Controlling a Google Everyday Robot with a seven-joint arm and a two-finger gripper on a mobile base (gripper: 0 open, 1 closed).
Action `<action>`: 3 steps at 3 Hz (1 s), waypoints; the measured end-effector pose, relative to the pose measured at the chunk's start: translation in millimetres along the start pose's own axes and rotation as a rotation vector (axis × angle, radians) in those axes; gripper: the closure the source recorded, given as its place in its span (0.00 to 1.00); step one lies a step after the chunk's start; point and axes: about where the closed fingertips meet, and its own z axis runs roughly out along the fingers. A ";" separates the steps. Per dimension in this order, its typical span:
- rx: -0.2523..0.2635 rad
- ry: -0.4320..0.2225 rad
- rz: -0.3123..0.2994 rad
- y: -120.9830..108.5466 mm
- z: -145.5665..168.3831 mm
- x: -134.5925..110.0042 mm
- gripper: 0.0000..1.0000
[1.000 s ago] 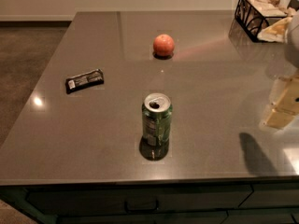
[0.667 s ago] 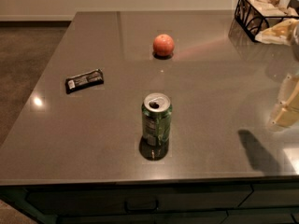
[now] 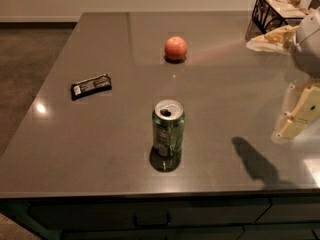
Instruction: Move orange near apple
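Hanging right of the upright green metal can [image 3: 168, 129], the cream gripper [image 3: 296, 115] is wide open; a round reddish-orange fruit [image 3: 175, 48] lies beyond the can.

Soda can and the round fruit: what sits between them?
Nothing: the camera view shows bare table between can and fruit. The tool hangs far right.

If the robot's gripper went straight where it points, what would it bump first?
Probably the smooth grey tabletop, by its shadow. The gripper, at the right edge, points down and slightly left; depth is hard to judge.
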 end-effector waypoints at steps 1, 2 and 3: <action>-0.008 0.116 0.016 -3.9 11.9 5.5 0.00; -0.011 0.203 0.116 -11.3 18.0 18.8 0.00; 0.001 0.209 0.139 -12.1 16.0 18.7 0.00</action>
